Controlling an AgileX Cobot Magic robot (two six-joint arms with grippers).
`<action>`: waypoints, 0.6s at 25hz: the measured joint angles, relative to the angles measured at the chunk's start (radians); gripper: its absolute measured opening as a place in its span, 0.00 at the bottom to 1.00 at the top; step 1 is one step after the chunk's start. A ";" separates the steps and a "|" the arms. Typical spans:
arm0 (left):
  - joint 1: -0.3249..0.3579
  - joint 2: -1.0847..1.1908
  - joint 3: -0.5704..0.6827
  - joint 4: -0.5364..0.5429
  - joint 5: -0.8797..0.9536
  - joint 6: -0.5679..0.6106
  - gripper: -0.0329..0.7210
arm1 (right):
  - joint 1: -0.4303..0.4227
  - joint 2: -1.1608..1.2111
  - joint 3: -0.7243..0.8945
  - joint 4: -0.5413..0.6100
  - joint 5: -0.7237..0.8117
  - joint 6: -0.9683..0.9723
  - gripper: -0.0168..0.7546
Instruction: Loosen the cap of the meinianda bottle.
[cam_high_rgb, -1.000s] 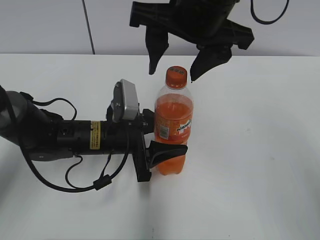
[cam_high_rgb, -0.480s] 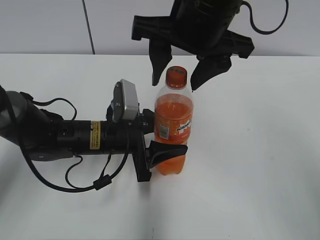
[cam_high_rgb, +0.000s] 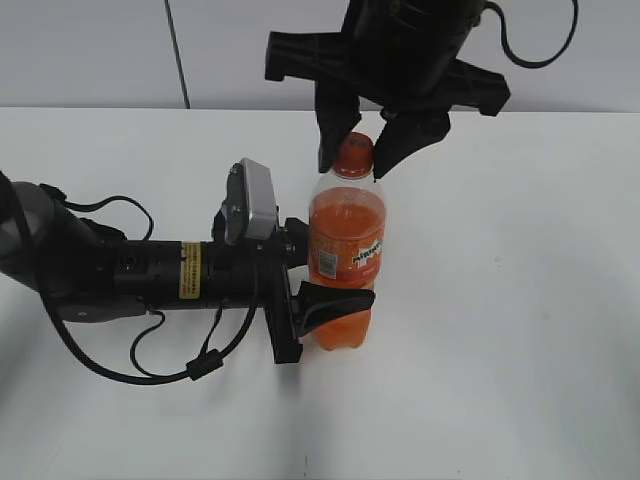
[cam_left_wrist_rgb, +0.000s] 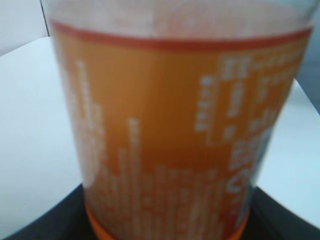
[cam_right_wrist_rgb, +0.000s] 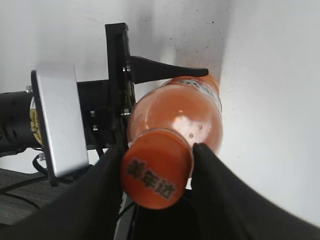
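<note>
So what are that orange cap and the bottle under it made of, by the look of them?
The cap looks like opaque orange plastic, smooth and slightly glossy, with dark print on its flat top. The bottle seems to be thin clear plastic: the orange drink shows through its wall, light glints off its shoulder, and a printed orange label, probably plastic film, wraps its middle.

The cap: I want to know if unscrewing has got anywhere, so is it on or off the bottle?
On. The cap sits atop the meinianda bottle, between the right gripper's fingers.
</note>
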 joint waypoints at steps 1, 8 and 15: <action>0.000 0.000 0.000 0.000 0.000 0.000 0.59 | 0.000 0.000 0.000 -0.001 0.003 0.000 0.44; 0.000 0.000 0.000 0.000 0.000 0.000 0.59 | 0.000 0.000 -0.001 -0.002 0.007 -0.020 0.43; 0.000 0.000 0.000 0.007 0.000 0.000 0.59 | 0.000 0.000 -0.001 0.003 0.011 -0.134 0.42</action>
